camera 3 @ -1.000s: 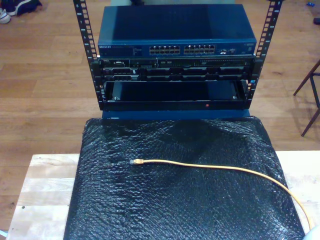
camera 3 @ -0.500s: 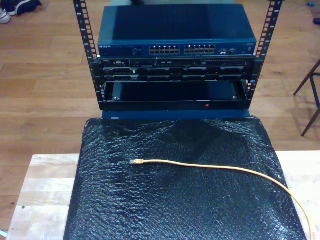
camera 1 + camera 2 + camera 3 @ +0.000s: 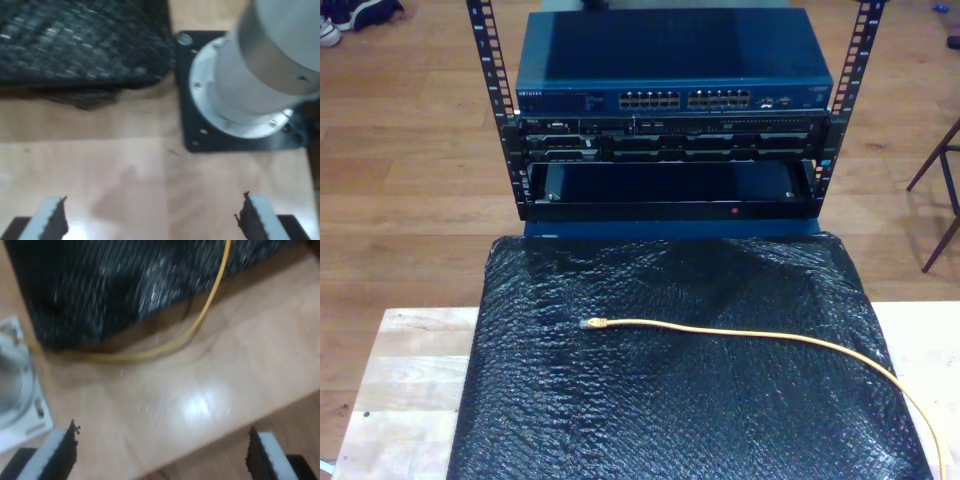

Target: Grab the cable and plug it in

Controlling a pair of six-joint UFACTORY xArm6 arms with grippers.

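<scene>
The cable point(image 3: 750, 335) is thin and yellow-orange and lies on a black bubble-textured mat point(image 3: 670, 400). Its small clear plug point(image 3: 590, 324) points toward the exterior view's left, and the cord curves off toward that view's lower right. In the second wrist view the cable point(image 3: 200, 322) comes off the mat's edge onto the wooden table, some way ahead of my second gripper point(image 3: 160, 455). That gripper is open with nothing between its fingers point(image 3: 55, 455). My first gripper point(image 3: 152, 220) is also open and empty, over bare wood, with its fingers point(image 3: 255, 217) set wide apart.
Beyond the mat stands a rack point(image 3: 670, 170) with a blue network switch point(image 3: 670, 60) and its rows of ports point(image 3: 685, 99). An arm's silver base on a black plate point(image 3: 240, 90) is bolted near the mat's corner. A white base plate point(image 3: 17, 390) sits beside the cable.
A pale grey shape at the exterior view's lower right corner one second ago has slipped past the edge. The cable lies as before.
</scene>
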